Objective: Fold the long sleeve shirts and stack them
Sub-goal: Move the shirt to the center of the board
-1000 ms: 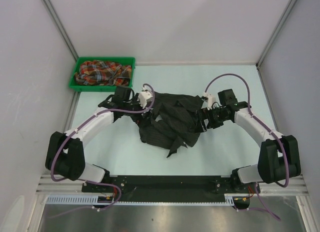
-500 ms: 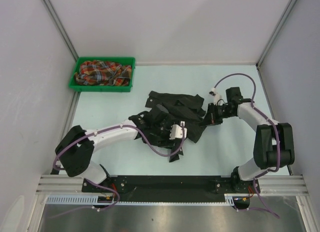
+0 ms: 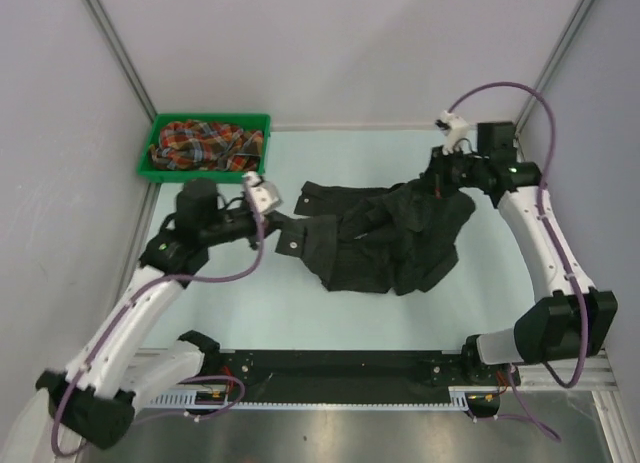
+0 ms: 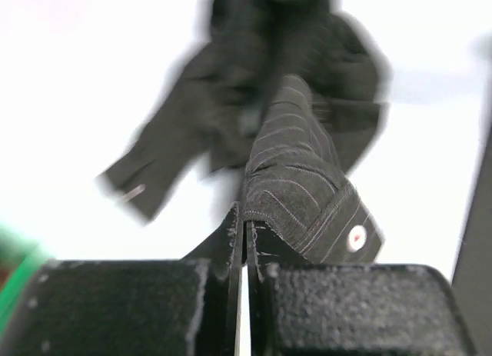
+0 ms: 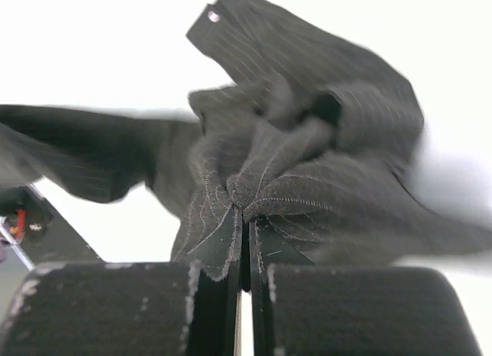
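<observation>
The black pinstriped shirt (image 3: 390, 238) lies crumpled mid-table, drawn out between my two grippers. My left gripper (image 3: 278, 223) is shut on a cuff at the shirt's left end. In the left wrist view the jaws (image 4: 245, 227) pinch the buttoned cuff (image 4: 304, 179), and the rest of the shirt hangs blurred beyond. My right gripper (image 3: 438, 179) is shut on a bunched fold at the shirt's far right. The right wrist view has the cloth (image 5: 323, 156) gathered into the pinched jaws (image 5: 246, 217). The plaid shirt (image 3: 205, 143) lies heaped in the bin.
The green plastic bin (image 3: 203, 177) sits at the table's far left corner, close to my left arm. Pale walls with metal posts enclose the table on the left, back and right. A black base rail (image 3: 340, 365) runs along the near edge.
Both grippers have shut on the black shirt. The left arm swung from the shirt's front back to the left with a cuff. The right arm pulled away toward the far right, stretching the shirt.
</observation>
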{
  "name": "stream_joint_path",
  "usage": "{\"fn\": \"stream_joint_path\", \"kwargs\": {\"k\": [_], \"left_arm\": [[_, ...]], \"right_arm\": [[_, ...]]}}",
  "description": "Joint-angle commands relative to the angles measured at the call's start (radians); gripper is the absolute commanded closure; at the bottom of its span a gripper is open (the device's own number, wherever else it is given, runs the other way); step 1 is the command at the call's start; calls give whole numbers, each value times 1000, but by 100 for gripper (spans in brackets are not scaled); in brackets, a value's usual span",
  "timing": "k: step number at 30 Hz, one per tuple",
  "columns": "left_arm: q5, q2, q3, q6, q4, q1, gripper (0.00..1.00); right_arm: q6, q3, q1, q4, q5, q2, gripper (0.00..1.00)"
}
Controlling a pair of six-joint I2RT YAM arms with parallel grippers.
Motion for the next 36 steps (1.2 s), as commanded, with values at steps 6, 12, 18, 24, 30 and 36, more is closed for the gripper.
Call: {"fn": "stream_joint_path", "kwargs": {"k": [6, 12, 18, 24, 30, 36], "left_arm": [[53, 5, -120, -103, -222, 510, 100], [-82, 113, -97, 29, -312, 633, 84], [-4, 160, -38, 201, -319, 620, 35], [-41, 264, 16, 350, -323, 411, 8], [-40, 350, -14, 469, -285, 167, 1], [-171, 389, -109, 546, -167, -90, 1]], "right_arm": [[-31, 261, 446, 88, 314, 378, 86], [-66, 252, 285, -100, 161, 313, 0], [-150, -50, 34, -28, 87, 147, 0], [-149, -113, -43, 29, 90, 308, 4], [-82, -112, -58, 160, 136, 406, 5], [-56, -67, -70, 219, 132, 487, 4]]}}
